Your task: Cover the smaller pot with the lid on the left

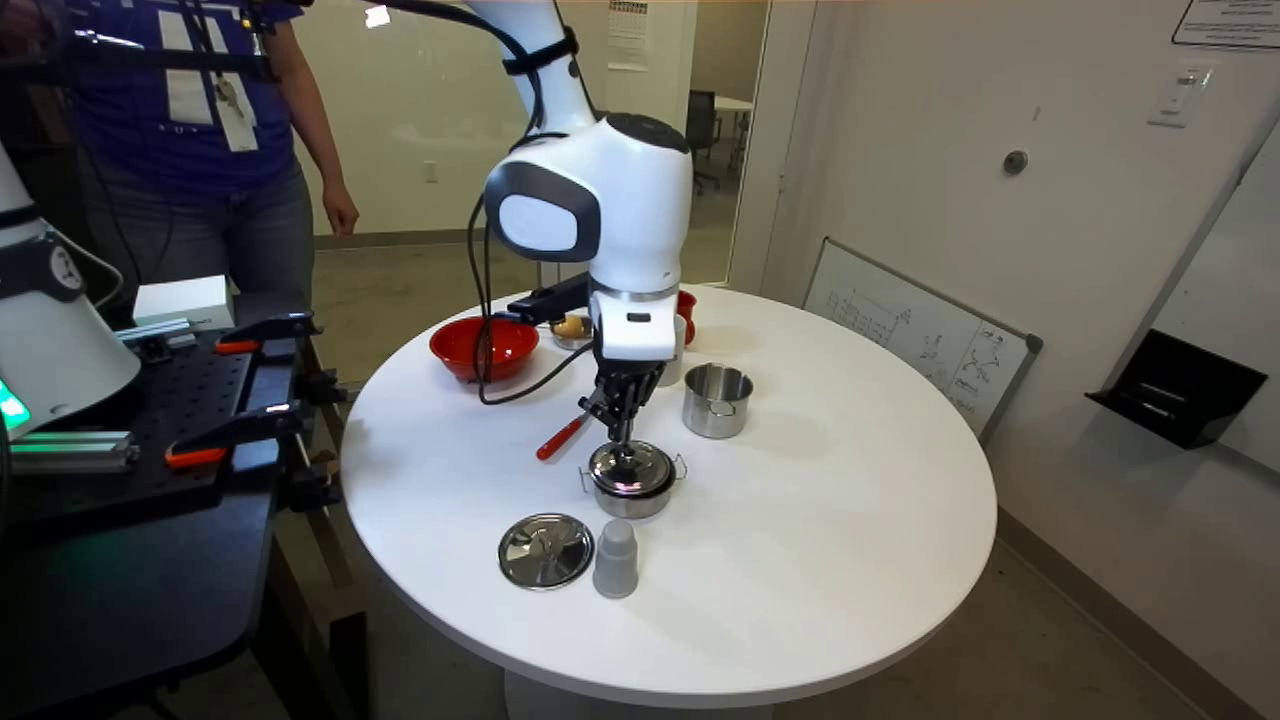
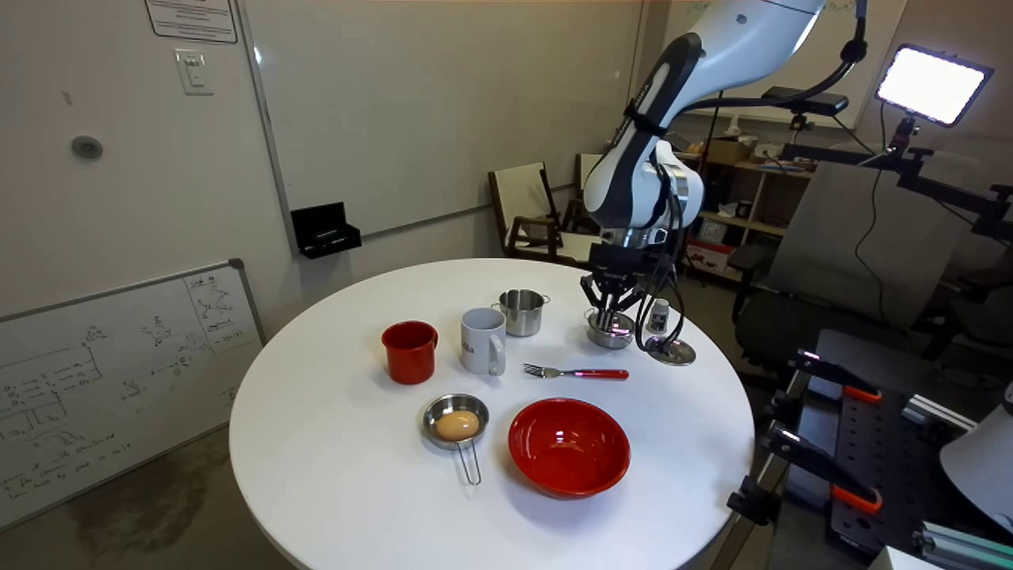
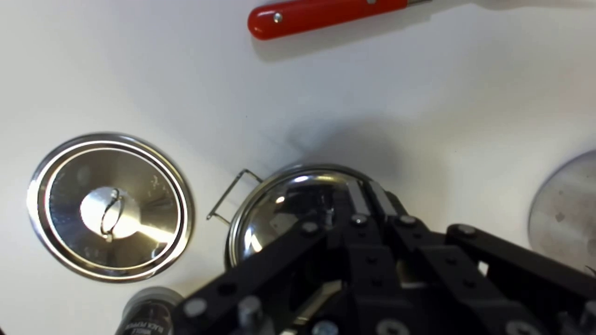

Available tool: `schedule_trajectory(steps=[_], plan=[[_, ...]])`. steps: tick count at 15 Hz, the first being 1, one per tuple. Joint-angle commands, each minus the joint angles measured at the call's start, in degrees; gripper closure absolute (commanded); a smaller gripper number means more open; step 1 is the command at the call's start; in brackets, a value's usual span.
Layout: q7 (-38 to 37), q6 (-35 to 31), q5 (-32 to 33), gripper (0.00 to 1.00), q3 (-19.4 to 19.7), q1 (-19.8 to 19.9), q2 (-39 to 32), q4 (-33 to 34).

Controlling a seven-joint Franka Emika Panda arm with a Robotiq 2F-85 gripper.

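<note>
Lid [image 1: 640,477] lies over the low pot [image 1: 636,503], seemingly pinched by the gripper [image 1: 623,442], with the uncovered tall pot [image 1: 716,404] beyond and right of it in an exterior view

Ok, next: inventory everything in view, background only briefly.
table: 1, white, foreground
low pot: 1, silver, on table
lid: 1, silver, over low pot
jar: 1, black and grey, on table
flat lid: 1, silver, beside jar
white mug: 1, white, on table
red mug: 1, red, on table
tall pot: 1, silver, near white mug
fork: 1, silver and red, on table
bowl: 1, red, on table
pan: 1, silver, near bowl
egg: 1, brown, in pan
leaning whiteboard: 1, white, background
person: 1, blue shirt, background
arm: 1, white and black, overhead
pincer: 1, black, closed on lid
</note>
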State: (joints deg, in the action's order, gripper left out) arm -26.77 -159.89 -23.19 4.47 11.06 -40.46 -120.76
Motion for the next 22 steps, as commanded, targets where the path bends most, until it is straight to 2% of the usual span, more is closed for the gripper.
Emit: schedule_trajectory(steps=[1, 12, 16, 17, 19, 20, 22], plan=[[0.6, 0.1, -1.3, 0.92, 0.4, -0.3, -0.7, 0.7], [-1.8, -0.4, -0.6, 0.91, 3.1, -2.4, -1.3, 0.5], [1.6, -3.8, -2.4, 0.91, -0.1, 0.0, 2.2, -2.0], [2.0, -5.0, -2.6, 0.84, -0.5, 0.1, 3.0, -2.7], [2.5, -7.3, -2.7, 0.81, -0.7, 0.0, 4.9, -4.1], [2.6, -8.5, -2.5, 0.58, -0.6, -0.4, 5.7, -4.6], [4.4, -11.1, -2.2, 0.54, -1.7, 0.3, 6.7, -5.2]])
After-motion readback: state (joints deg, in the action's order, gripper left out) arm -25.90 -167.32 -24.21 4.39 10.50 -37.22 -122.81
